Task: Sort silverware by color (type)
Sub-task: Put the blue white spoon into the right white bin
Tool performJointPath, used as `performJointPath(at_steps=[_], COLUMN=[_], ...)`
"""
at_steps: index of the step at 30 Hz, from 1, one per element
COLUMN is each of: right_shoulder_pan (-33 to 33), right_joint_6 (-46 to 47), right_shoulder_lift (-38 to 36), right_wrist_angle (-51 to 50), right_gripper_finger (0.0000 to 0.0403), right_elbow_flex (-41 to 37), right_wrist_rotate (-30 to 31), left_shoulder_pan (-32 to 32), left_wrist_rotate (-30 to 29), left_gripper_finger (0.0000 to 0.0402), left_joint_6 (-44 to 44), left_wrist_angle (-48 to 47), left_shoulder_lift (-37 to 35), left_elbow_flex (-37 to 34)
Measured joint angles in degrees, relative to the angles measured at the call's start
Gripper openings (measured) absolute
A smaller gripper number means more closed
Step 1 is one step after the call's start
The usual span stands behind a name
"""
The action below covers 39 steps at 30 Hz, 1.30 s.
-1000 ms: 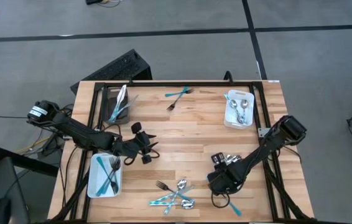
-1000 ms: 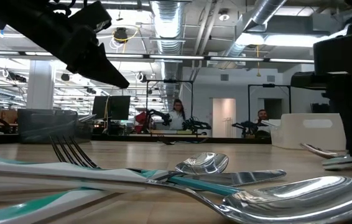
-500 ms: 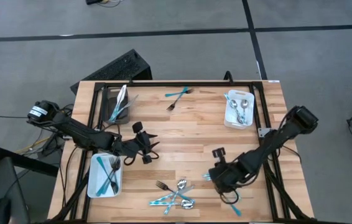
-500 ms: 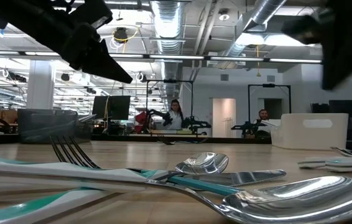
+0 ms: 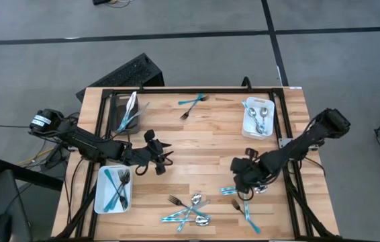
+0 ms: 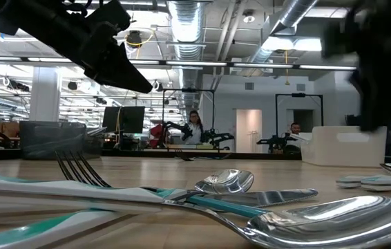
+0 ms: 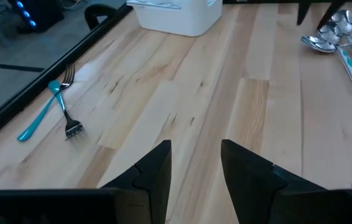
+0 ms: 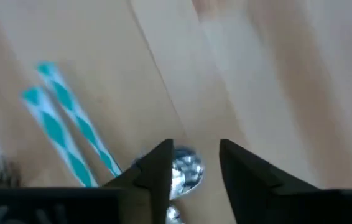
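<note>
Pale wood table [image 5: 203, 141]: my right gripper [image 5: 245, 180] hangs low over its front right part, arm reaching in from the right edge, fingers parted and holding nothing, directly above a silver spoon [image 8: 184, 168] and two teal handles [image 8: 70, 134] lying side by side. My left gripper [image 5: 162, 158] waits left of centre, arm stretched in from the left, fingers [image 7: 156, 168] apart and empty. Further silverware: a crossed pile [image 5: 190, 210] at the front edge, and two teal forks [image 5: 191, 100] at the far edge, crossed.

No readable text, labels, brands or numbers anywhere: none on the table, bins, silverware or arms, and nothing legible on the room's walls or screens behind.
</note>
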Motion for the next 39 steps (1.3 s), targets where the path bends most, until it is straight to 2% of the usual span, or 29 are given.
performJointPath(at_steps=[7,11,16,20,24,28,31,33,35,39], right_shoulder_pan=[0.83,1.00,1.05,1.05,0.87,0.04,-0.21,-0.48,-0.52,-2.62], right_joint_6=[18.22,19.63,17.05,15.13,14.88,11.33,8.09,5.69,2.25,-4.57], right_shoulder_lift=[-0.49,-0.60,-0.66,-0.86,-1.16,-2.66,-4.31,-5.73,-7.68,-11.10], right_wrist_angle=[0.08,3.21,15.16,17.54,16.46,16.68,15.53,15.29,14.88,11.36], right_gripper_finger=[0.0195,0.0198,0.0193,0.0173,0.0113,0.0027,0.0019,0.0022,0.0020,0.0019], right_elbow_flex=[-6.82,-8.58,-12.76,-14.51,-14.56,-13.01,-11.71,-10.28,-9.01,-8.39], right_wrist_rotate=[-3.25,-5.24,-8.13,-7.78,-5.57,-1.77,2.14,7.00,13.19,31.33], left_shoulder_pan=[0.56,0.98,1.01,1.01,1.01,1.38,1.90,2.11,2.13,2.12], left_wrist_rotate=[0.01,-0.05,-0.02,-0.04,-0.33,-0.48,-0.44,-0.31,-0.24,-0.07], left_gripper_finger=[0.0128,0.0128,0.0128,0.0128,0.0128,0.0128,0.0128,0.0128,0.0128,0.0128], left_joint_6=[0.27,-0.22,-0.44,-0.43,-0.14,-0.16,-0.42,-0.44,-0.45,-0.42], left_wrist_angle=[0.39,0.30,0.44,0.44,0.48,0.50,0.48,0.46,0.46,0.48], left_shoulder_lift=[0.00,0.02,0.02,0.02,0.02,0.02,0.02,0.02,0.02,0.02], left_elbow_flex=[0.00,0.00,0.00,0.00,0.00,0.00,0.00,0.00,0.00,0.00])
